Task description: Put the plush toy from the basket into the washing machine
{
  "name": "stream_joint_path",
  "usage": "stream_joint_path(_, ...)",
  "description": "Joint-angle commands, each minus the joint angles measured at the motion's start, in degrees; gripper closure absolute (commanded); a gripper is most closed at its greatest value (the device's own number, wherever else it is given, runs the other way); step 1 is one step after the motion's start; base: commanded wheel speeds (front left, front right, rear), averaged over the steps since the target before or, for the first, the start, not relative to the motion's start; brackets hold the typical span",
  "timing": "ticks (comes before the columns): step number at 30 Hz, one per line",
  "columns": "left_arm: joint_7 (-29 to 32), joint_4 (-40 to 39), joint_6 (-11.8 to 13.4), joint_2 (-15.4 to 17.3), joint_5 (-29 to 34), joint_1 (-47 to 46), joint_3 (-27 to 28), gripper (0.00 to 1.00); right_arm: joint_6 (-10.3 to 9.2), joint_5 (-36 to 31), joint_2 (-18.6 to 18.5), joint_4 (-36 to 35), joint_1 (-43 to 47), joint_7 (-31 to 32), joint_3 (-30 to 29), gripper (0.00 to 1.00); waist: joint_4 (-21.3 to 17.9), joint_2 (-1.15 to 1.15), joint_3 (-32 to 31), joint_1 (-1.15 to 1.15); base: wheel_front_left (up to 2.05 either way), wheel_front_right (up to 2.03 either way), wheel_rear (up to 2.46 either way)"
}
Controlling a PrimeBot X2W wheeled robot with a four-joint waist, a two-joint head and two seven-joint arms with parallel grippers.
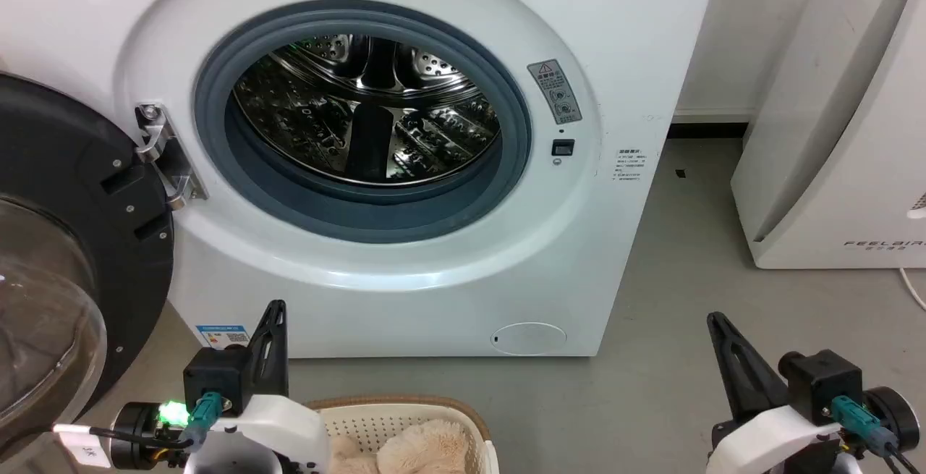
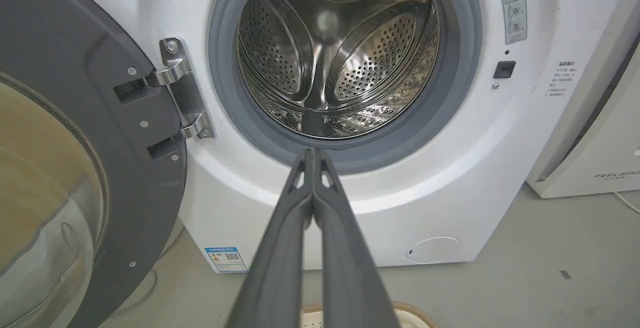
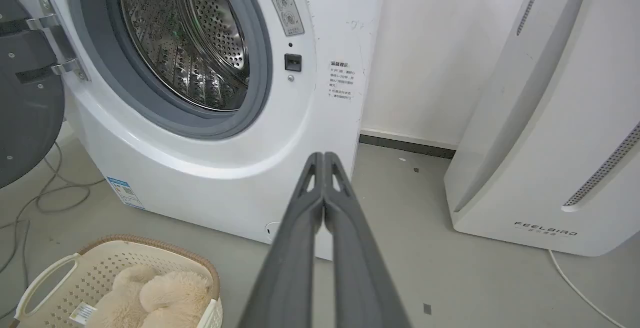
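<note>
The white washing machine stands ahead with its steel drum bare and its black-framed glass door swung open to the left. The cream basket with a brown rim sits on the floor in front of it, the fluffy cream plush toy lying inside. In the head view the basket rim and toy peek in at the bottom edge. My left gripper hovers shut above the basket's left side. My right gripper is shut over bare floor, right of the basket.
A white slanted appliance marked FEELBAIR stands right of the washer, with a white cord trailing on the grey floor. Grey cables lie on the floor under the open door. Open floor lies between washer and appliance.
</note>
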Motion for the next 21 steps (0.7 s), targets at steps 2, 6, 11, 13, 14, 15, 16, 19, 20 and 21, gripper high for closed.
stream_joint_path(2,0.0,-0.2,-0.3,0.0,0.1,0.8,0.1,1.00,-0.05,-0.5,0.0,-0.1,-0.8,0.1,0.0,1.00,0.0,0.00,0.0,0.00,0.00,0.00,0.00)
stream_joint_path(6,0.0,-0.2,-0.3,0.0,0.1,0.8,0.1,1.00,-0.05,-0.5,0.0,-0.1,-0.8,0.1,0.0,1.00,0.0,0.00,0.0,0.00,0.00,0.00,0.00)
stream_joint_path(11,0.0,-0.2,-0.3,0.0,0.1,0.8,0.1,1.00,-0.05,-0.5,0.0,-0.1,-0.8,0.1,0.0,1.00,0.0,0.00,0.0,0.00,0.00,0.00,0.00)
stream_joint_path(13,0.0,-0.2,-0.3,0.0,0.1,0.8,0.1,1.00,-0.05,-0.5,0.0,-0.1,-0.8,0.1,0.0,1.00,0.0,0.00,0.0,0.00,0.00,0.00,0.00)
stream_joint_path(14,0.0,-0.2,-0.3,0.0,0.1,0.8,0.1,1.00,-0.05,-0.5,0.0,-0.1,-0.8,0.1,0.0,1.00,0.0,0.00,0.0,0.00,0.00,0.00,0.00)
stream_joint_path(15,0.0,-0.2,-0.3,0.0,0.1,0.8,0.1,1.00,-0.05,-0.5,0.0,-0.1,-0.8,0.1,0.0,1.00,0.0,0.00,0.0,0.00,0.00,0.00,0.00)
stream_joint_path(16,0.0,-0.2,-0.3,0.0,0.1,0.8,0.1,1.00,-0.05,-0.5,0.0,-0.1,-0.8,0.1,0.0,1.00,0.0,0.00,0.0,0.00,0.00,0.00,0.00)
stream_joint_path(19,0.0,0.0,0.0,0.0,0.0,0.0,0.0,0.00,0.00,0.0,0.0,0.0,0.0,0.0,0.0,0.00,0.0,0.00,0.0,0.00,0.00,0.00,0.00)
stream_joint_path(20,0.0,0.0,0.0,0.0,0.0,0.0,0.0,0.00,0.00,0.0,0.0,0.0,0.0,0.0,0.0,0.00,0.0,0.00,0.0,0.00,0.00,0.00,0.00)
stream_joint_path(21,0.0,0.0,0.0,0.0,0.0,0.0,0.0,0.00,0.00,0.0,0.0,0.0,0.0,0.0,0.0,0.00,0.0,0.00,0.0,0.00,0.00,0.00,0.00)
